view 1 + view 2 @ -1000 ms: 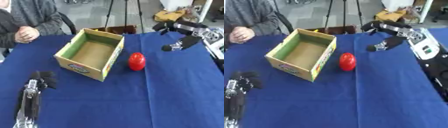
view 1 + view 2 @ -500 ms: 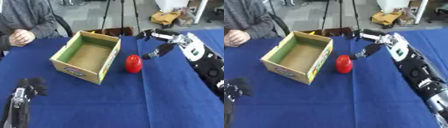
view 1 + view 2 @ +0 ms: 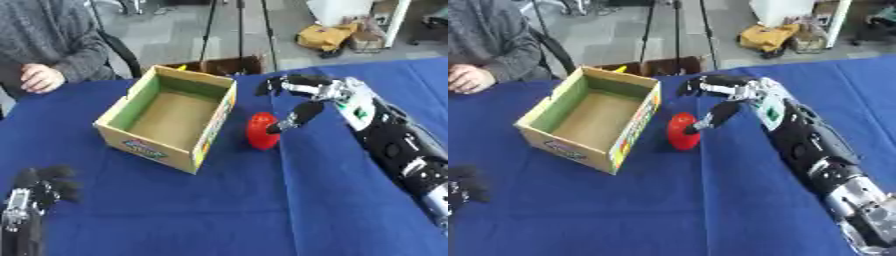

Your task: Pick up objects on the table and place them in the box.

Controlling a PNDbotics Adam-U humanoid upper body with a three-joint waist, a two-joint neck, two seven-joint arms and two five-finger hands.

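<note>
Centrally placed on the blue tabletop [image 3: 262, 210]: an open cardboard box [image 3: 171, 116], empty inside, green on its inner walls, a colourful label on its near outer side. Just at 3 o'clock of the box, standing upright and clearly apart from its right wall: a red apple-like fruit [image 3: 261, 131]. Reaching in from 3 o'clock along a black and silver arm: the right hand [image 3: 302, 95], spread wide over the fruit, fingers [image 3: 273, 85] stretched out above and beyond it toward 12 o'clock, thumb [image 3: 293, 118] angled down with its tip at the fruit's right side, seemingly touching; nothing clasped, fingers and thumb well apart. Held in the air at 7 o'clock near the bottom corner: the left hand [image 3: 37, 187], dark fingers pointing up and somewhat curled, holding nothing; too blurred to tell more exactly how they are bent. Sitting at 10 o'clock beyond the far edge of the tabletop: a person in a grey sweater, one bare hand [image 3: 39, 78] laid near the edge, well apart from the box. Visible at 12 o'clock past the tabletop: tripod legs [image 3: 210, 30] on a grey floor.
</note>
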